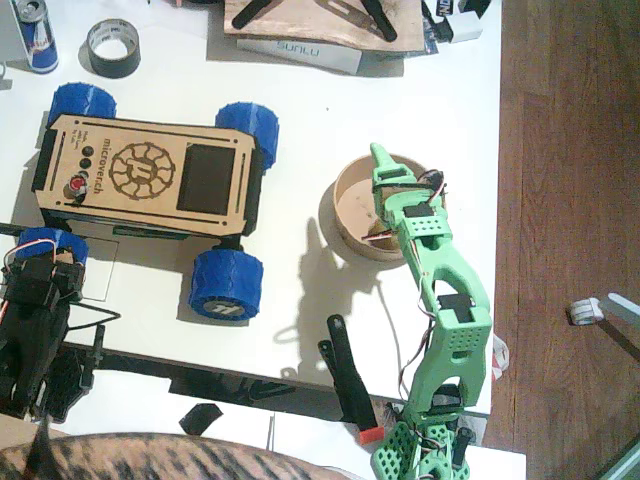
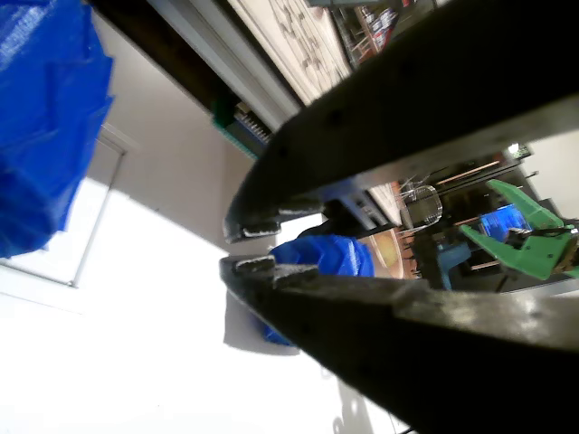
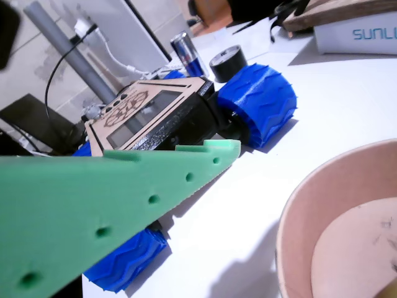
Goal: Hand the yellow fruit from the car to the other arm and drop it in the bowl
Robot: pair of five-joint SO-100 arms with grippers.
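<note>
The plywood car [image 1: 150, 175] with blue wheels stands at the table's left, its deck bare. My right, green gripper [image 1: 380, 165] hangs over the tan bowl [image 1: 350, 240], open. In a wrist view only one green finger [image 3: 155, 186] shows, beside the bowl's rim [image 3: 298, 211], with the car [image 3: 155, 112] behind it. A yellowish sliver [image 3: 391, 290] lies low in the bowl; I cannot tell whether it is the yellow fruit. My left, black arm [image 1: 35, 320] is folded beside the car's near-left wheel. Its gripper [image 2: 249, 247] is shut on nothing.
A drink can [image 1: 38, 35], a black tape roll [image 1: 113, 48] and a white box [image 1: 300, 50] stand along the far edge. A black clamp [image 1: 345, 380] lies near the green arm's base. The table ends just right of the bowl, above wooden floor [image 1: 570, 150].
</note>
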